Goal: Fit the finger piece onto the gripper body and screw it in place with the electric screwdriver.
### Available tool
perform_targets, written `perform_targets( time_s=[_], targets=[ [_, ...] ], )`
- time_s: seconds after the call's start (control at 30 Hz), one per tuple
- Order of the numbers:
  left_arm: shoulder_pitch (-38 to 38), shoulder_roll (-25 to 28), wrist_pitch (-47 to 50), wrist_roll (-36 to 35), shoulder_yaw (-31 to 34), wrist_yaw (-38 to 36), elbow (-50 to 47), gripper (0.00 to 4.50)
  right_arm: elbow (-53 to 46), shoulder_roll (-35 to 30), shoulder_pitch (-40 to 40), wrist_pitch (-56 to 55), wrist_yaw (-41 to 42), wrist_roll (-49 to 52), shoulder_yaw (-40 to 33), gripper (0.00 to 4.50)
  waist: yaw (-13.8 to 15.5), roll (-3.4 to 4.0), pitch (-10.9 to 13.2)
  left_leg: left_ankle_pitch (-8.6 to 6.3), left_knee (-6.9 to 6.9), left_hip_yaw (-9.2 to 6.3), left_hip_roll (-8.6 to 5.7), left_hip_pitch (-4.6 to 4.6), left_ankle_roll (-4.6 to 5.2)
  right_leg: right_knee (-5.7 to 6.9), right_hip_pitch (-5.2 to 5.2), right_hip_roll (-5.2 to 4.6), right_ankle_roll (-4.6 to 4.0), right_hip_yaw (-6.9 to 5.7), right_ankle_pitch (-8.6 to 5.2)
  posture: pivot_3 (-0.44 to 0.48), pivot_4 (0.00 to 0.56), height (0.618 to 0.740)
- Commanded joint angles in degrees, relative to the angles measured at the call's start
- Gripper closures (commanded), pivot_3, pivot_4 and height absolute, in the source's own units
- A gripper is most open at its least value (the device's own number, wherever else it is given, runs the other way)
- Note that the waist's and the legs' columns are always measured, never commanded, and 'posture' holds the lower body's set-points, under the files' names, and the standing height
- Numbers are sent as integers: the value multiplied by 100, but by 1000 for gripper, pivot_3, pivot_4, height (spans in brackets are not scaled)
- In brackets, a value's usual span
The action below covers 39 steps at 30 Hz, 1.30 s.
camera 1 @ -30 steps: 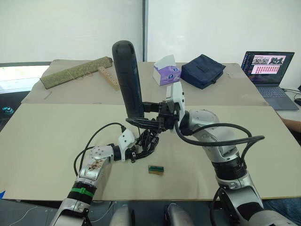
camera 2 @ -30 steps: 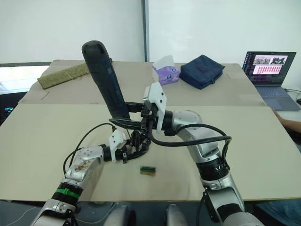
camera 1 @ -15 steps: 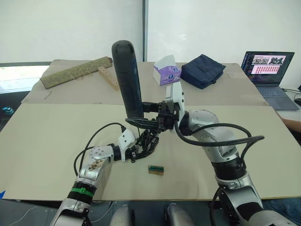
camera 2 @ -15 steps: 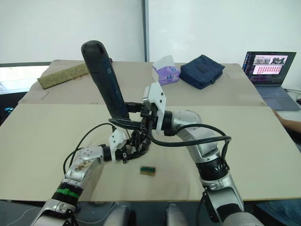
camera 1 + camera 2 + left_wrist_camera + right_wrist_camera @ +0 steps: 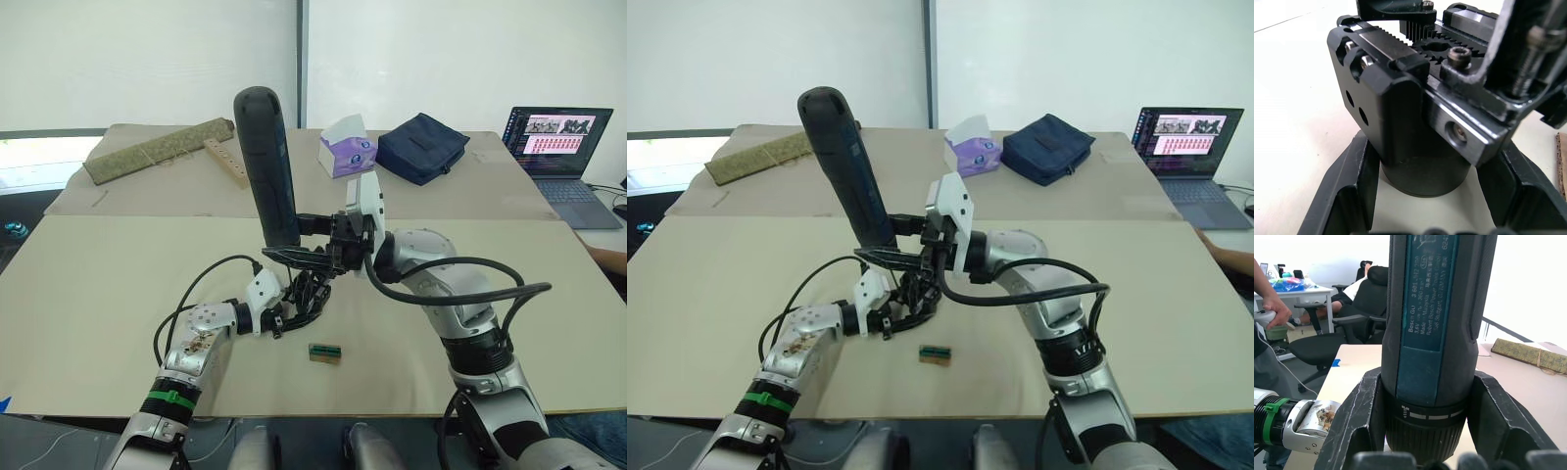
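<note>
At frame centre, the left end effector (image 5: 290,315) clamps the gripper body (image 5: 1415,122) on the counter (image 5: 98,294); the right end effector (image 5: 312,238) grips the electric screwdriver (image 5: 266,157), bit down. Screwing appears underway, unfinished.

Beige table (image 5: 118,284) before white wall (image 5: 147,59).

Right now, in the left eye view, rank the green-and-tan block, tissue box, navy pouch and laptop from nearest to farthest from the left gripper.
1. Green-and-tan block, just beside the left gripper.
2. Tissue box, far side, centre.
3. Navy pouch, far right.
4. Laptop, right edge.
</note>
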Motion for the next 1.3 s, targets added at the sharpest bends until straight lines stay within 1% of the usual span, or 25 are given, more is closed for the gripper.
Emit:
perform_targets(
  time_s=[0.03, 0.37, 0.67, 1.3],
  targets=[
    [113, 9, 86, -6, -176, -149, 78, 2205, -219, 3, 47, -233, 34, 76, -116, 2578, 0, 0, 0, 0, 0, 0, 0, 0, 0, 0, 0, 0, 0, 0, 0, 0, 150, 740],
    [120, 11, 87, -6, -184, -155, 64, 2205, -158, -26, 179, -230, 31, 80, -98, 2578, -1, 1, 0, 0, 0, 0, 0, 2, 0, 0, 1, 0, 0, 0, 0, 0, 150, 740],
    [125, 4, 86, -9, -187, -153, 54, 2205, -133, 35, 60, -282, -40, 69, -117, 2578, -1, 1, 0, 0, 0, 0, 0, 2, 0, 1, 1, 0, 0, 0, 0, 0, 150, 740],
    [137, -4, 72, -10, -180, -139, 62, 2205, -33, 52, 100, -429, -77, -24, -88, 2578, -1, 1, 0, 0, 0, 0, 0, 2, 0, 0, 1, 0, 0, 0, 0, 0, 150, 740]
  ],
)
